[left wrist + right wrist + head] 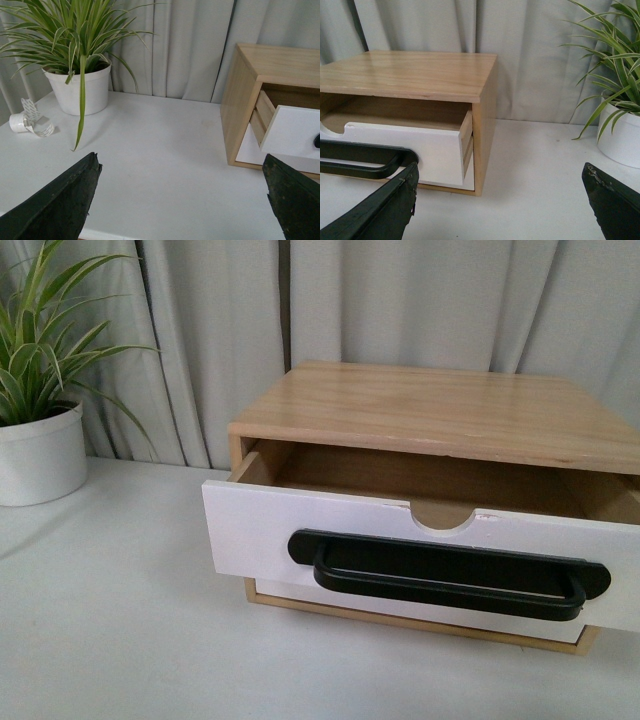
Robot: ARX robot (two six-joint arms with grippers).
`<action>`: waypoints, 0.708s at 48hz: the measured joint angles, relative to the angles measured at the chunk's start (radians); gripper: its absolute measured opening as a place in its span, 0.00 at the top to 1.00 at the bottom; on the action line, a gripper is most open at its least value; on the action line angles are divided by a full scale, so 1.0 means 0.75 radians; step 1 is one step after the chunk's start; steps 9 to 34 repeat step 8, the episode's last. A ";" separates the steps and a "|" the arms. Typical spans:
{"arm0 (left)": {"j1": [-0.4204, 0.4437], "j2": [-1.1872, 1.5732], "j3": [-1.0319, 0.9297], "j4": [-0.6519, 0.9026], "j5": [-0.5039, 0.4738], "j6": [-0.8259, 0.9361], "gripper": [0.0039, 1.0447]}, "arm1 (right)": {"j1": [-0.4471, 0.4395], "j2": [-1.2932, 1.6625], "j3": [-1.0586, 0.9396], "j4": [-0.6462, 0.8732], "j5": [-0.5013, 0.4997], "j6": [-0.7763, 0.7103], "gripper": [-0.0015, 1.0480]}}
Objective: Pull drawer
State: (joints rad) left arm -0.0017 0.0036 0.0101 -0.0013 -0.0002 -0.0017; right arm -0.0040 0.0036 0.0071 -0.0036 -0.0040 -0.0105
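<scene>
Nearest in the left wrist view, the left gripper (pixel 182 200) stands wide, its two dark fingers (pixel 55 205) far apart with bare white table (pixel 165 150) between them and nothing held. Ahead of it and off toward one finger sits the cabinet (pixel 242 100), with the drawer (pixel 292 132) slid out from the wood side. Beyond the other finger lies a curl of white tape (pixel 27 120), and further on a white pot (pixel 80 90) with a striped green plant (pixel 75 35). Grey curtain (pixel 190 50) closes the back.

The right gripper (pixel 500 205) is likewise spread wide and empty. One finger (pixel 380 210) sits just beside the end of the black handle (pixel 365 160); whether they touch cannot be told. The drawer front (pixel 432 150) is right ahead of that finger, pulled out past the cabinet side (pixel 485 125), with the wood top (pixel 410 75) above. Beyond the other finger stands a second potted plant (pixel 620 100), well apart from the cabinet.

In the front view neither gripper shows. The drawer (pixel 260 530) is open, its white front standing forward of the cabinet top (pixel 430 410), the hollow inside visible behind the semicircular notch (pixel 445 518). The bar handle (pixel 450 575) runs along the front. Below it a plain white front (pixel 290 592) sits flush in the frame. A pot (pixel 40 455) stands far off to the left against the curtain.
</scene>
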 joint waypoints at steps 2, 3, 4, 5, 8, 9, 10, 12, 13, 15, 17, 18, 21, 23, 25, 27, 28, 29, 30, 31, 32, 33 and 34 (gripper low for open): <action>0.000 0.000 0.000 0.000 0.000 0.000 0.05 | 0.001 0.001 -0.001 0.000 0.000 0.000 0.09; 0.000 0.000 0.000 0.000 0.000 0.000 0.05 | 0.001 0.001 -0.001 0.000 0.001 0.000 0.09; 0.000 0.000 0.000 0.000 0.000 0.000 0.05 | 0.000 0.000 0.000 0.000 0.001 0.000 0.09; 0.000 0.000 0.000 0.000 0.000 0.000 0.05 | 0.000 0.001 0.000 0.000 0.001 0.000 0.09; 0.000 0.000 0.000 0.000 0.000 0.000 0.05 | 0.000 0.000 -0.001 0.000 0.001 0.000 0.09; 0.000 0.000 0.000 0.000 0.000 0.000 0.05 | 0.000 0.000 -0.001 0.000 0.001 0.000 0.09; 0.000 0.000 0.000 0.000 0.000 0.000 0.05 | 0.000 0.000 -0.001 0.000 0.001 0.000 0.09; 0.000 0.000 0.000 0.000 0.000 0.000 0.05 | 0.000 0.000 -0.001 0.000 0.001 0.000 0.09; 0.000 0.000 0.000 0.000 0.000 0.000 0.05 | 0.000 0.000 -0.001 0.000 0.001 0.000 0.09; 0.000 0.000 0.000 0.000 0.000 0.000 0.05 | 0.000 0.000 -0.001 0.000 0.001 0.000 0.09; 0.000 0.000 0.000 0.000 0.000 0.000 0.05 | 0.000 0.000 -0.001 0.000 0.001 0.000 0.09; 0.000 0.000 0.000 0.000 0.000 0.000 0.05 | 0.000 0.000 -0.001 0.000 0.001 0.000 0.09; 0.000 0.000 0.000 0.000 0.000 0.000 0.05 | 0.000 0.000 -0.001 0.000 0.001 0.000 0.09; 0.000 0.000 0.000 0.000 0.000 0.000 0.05 | 0.000 0.000 -0.001 0.000 0.001 0.000 0.09; 0.000 0.000 0.000 0.000 0.000 0.000 0.05 | 0.000 0.000 -0.001 0.000 0.001 0.000 0.09; 0.000 0.000 0.000 0.000 0.000 0.000 0.05 | 0.000 0.000 -0.001 0.000 0.001 0.000 0.09; 0.000 0.000 0.000 0.000 0.000 0.000 0.05 | 0.000 0.000 -0.001 0.000 0.001 0.000 0.09; 0.000 0.000 0.000 0.000 0.000 0.000 0.05 | 0.000 0.000 -0.001 0.000 0.001 0.000 0.09; 0.000 0.000 0.000 0.000 0.000 0.000 0.05 | 0.000 0.000 -0.001 0.000 0.001 0.000 0.09; 0.000 0.000 0.000 0.000 0.000 0.000 0.05 | 0.000 0.000 -0.001 0.000 0.001 0.000 0.09; 0.000 0.000 0.000 0.000 0.000 0.000 0.05 | 0.000 0.000 -0.001 0.000 0.001 0.000 0.09; 0.000 0.000 0.000 0.000 0.000 0.000 0.05 | 0.000 0.000 -0.001 0.000 0.001 0.000 0.09; 0.000 0.000 0.000 0.000 0.000 0.000 0.05 | 0.000 0.000 -0.001 0.000 0.001 0.000 0.09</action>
